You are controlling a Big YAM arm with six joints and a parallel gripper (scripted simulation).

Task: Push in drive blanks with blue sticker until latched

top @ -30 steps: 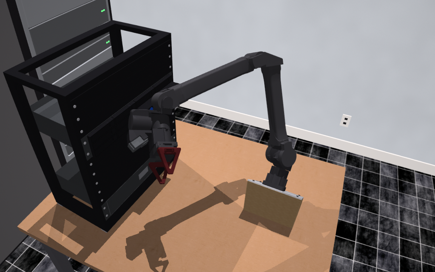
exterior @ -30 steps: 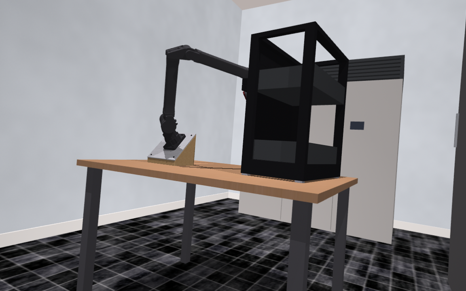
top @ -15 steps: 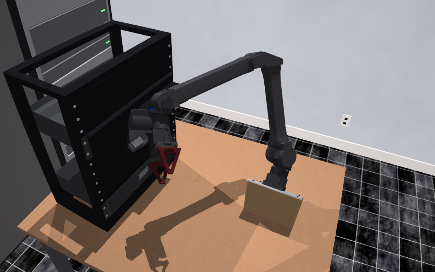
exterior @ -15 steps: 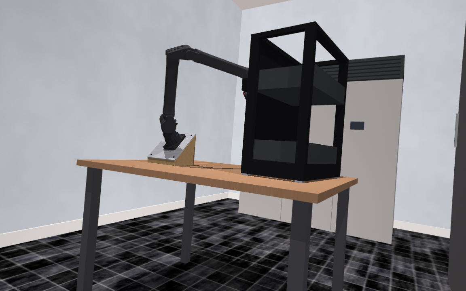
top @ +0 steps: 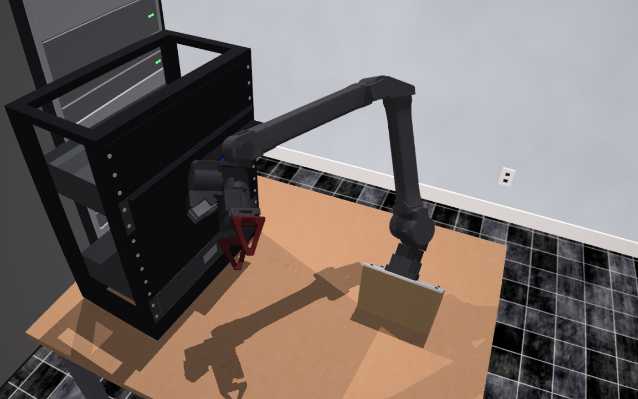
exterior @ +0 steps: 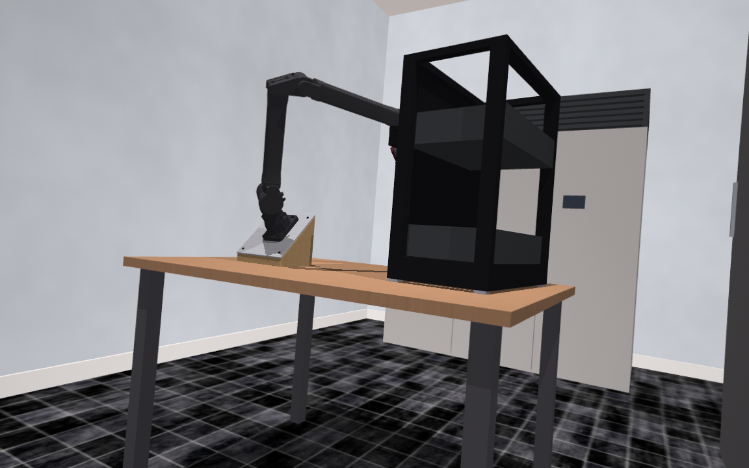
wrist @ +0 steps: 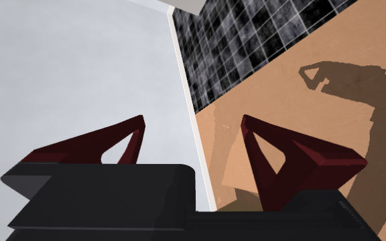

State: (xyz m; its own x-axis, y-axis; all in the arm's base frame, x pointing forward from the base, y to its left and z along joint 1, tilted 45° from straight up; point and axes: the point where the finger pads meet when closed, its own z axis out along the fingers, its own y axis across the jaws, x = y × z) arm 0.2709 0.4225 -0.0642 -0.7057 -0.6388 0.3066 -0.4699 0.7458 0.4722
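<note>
The black open-frame rack (top: 128, 188) stands at the left end of the wooden table, also seen from its back in the exterior view (exterior: 470, 168). Its front face holds dark drive blanks; a small bit of blue sticker (top: 222, 159) shows just behind my wrist, the rest hidden by the arm. A grey label (top: 210, 254) sits on a lower blank. My gripper (top: 242, 247) with dark red fingers points roughly level, right in front of the rack's face, open and empty. The wrist view shows both fingers spread with only table and wall between them.
My arm's base sits on a wooden wedge mount (top: 400, 297) at the right of the table. Tall grey server cabinets (top: 88, 49) stand behind the rack. A pale cabinet (exterior: 592, 233) stands beyond the table. The table edge lies close to the rack's left side.
</note>
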